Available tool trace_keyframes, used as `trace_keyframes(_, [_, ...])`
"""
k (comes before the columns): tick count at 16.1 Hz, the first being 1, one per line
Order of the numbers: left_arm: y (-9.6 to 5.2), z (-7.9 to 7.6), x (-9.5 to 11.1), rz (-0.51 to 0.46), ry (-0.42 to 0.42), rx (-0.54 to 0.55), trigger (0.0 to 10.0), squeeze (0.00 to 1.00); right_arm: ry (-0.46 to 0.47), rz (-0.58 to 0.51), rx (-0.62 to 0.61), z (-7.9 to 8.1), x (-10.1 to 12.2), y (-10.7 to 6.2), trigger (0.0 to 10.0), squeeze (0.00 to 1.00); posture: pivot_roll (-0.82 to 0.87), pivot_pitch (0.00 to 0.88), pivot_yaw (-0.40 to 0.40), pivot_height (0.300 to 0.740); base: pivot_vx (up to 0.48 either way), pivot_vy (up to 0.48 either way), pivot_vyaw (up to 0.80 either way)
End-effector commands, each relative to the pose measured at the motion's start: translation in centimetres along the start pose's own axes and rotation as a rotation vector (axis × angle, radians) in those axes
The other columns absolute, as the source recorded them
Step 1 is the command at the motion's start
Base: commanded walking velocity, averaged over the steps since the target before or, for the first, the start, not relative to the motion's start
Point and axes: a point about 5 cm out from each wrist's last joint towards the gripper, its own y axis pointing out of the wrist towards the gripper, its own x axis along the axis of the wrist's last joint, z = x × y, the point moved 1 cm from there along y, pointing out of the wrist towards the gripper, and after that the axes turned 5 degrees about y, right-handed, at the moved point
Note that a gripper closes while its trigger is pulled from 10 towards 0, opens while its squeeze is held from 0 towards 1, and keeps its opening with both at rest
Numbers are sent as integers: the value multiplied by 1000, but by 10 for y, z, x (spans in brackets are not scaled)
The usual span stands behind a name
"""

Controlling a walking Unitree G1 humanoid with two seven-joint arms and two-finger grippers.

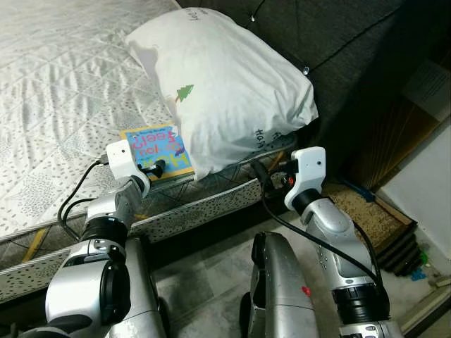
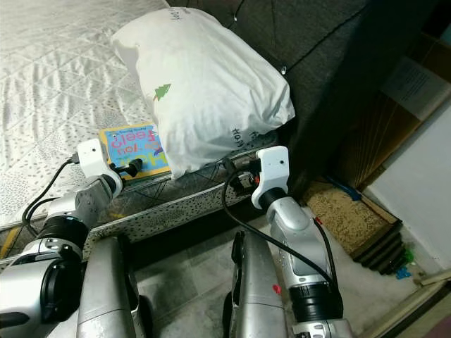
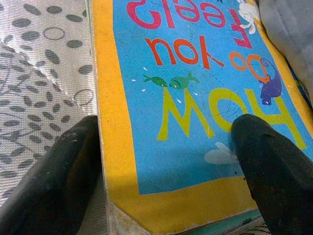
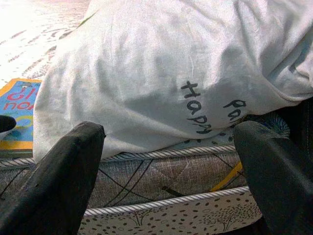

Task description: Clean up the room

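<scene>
A: Left gripper (image 3: pixel 166 161) at the book (image 3: pixel 195 98) now, jaws spread, one black finger (image 3: pixel 54 176) off the yellow spine edge on the bedsheet, the other on the blue cover.

B: And the right gripper (image 4: pixel 166 171)?

A: Jaws wide apart, hovering by the mattress (image 4: pixel 161 176) edge, pointed at the white pillow (image 1: pixel 225 84).

B: Where's the book lying?

A: Flat at the edge of the bed (image 1: pixel 49 91), its far corner tucked under the pillow, which leans against the dark headboard (image 1: pixel 338 49).
</scene>
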Motion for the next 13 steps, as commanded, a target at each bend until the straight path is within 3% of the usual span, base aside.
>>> trace_keyframes(1, [0, -4, -6, 24, 6, -14, 10000, 0, 0, -9, -16, -4, 2, 1, 10000, 0, -56, 7, -63, 479, 0, 0, 0])
trace_keyframes(8, [-8, 16, 4, -49, -8, 55, 10000, 0, 1, -20, -22, -5, 3, 2, 10000, 0, -57, 0, -56, 479, 0, 0, 0])
trace_keyframes(11, [-17, 20, -4, -59, 21, 65, 10000, 0, -2, -24, -22, -6, 4, 4, 10000, 0, -48, 0, -59, 479, 0, 0, 0])
trace_keyframes(13, [-30, 29, -2, -119, 17, 120, 10000, 0, -5, -32, -20, -6, 6, 8, 10000, 0, -35, 0, -61, 479, 0, 0, 0])
